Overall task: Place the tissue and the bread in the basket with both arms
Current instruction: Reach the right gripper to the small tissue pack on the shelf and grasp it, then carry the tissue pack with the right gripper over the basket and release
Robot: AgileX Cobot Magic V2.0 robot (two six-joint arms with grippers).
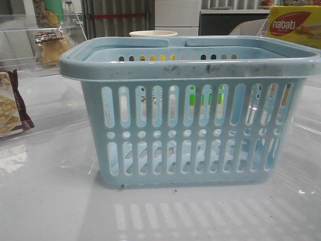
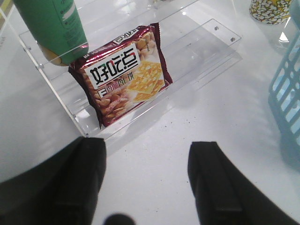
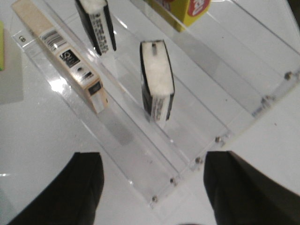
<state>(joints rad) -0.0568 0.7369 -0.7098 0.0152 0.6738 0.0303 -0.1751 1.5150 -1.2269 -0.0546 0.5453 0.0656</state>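
The light-blue basket (image 1: pixel 190 125) stands in the middle of the table; its slotted side also shows in the left wrist view (image 2: pixel 287 93). The bread (image 1: pixel 50 46), in a clear bag with a dark-and-white label strip, sits on a clear shelf at the far left. A tissue pack (image 3: pixel 157 82), black-sided with a white face, stands on edge in a clear acrylic rack (image 3: pixel 140 154); a second one (image 3: pixel 96 23) stands further off. My left gripper (image 2: pixel 147 143) is open and empty over bare table. My right gripper (image 3: pixel 154 157) is open and empty above the rack's corner. Neither gripper shows in the front view.
A maroon-edged cracker packet (image 2: pixel 124 77) lies in a clear tray (image 2: pixel 206 51), also at the front view's left edge (image 1: pixel 12 108). A green container (image 2: pixel 51 28) stands beside it. A long beige box (image 3: pixel 65 58) and a yellow box (image 3: pixel 187 9) sit on the rack. A Nabati box (image 1: pixel 293 25) is at the back right.
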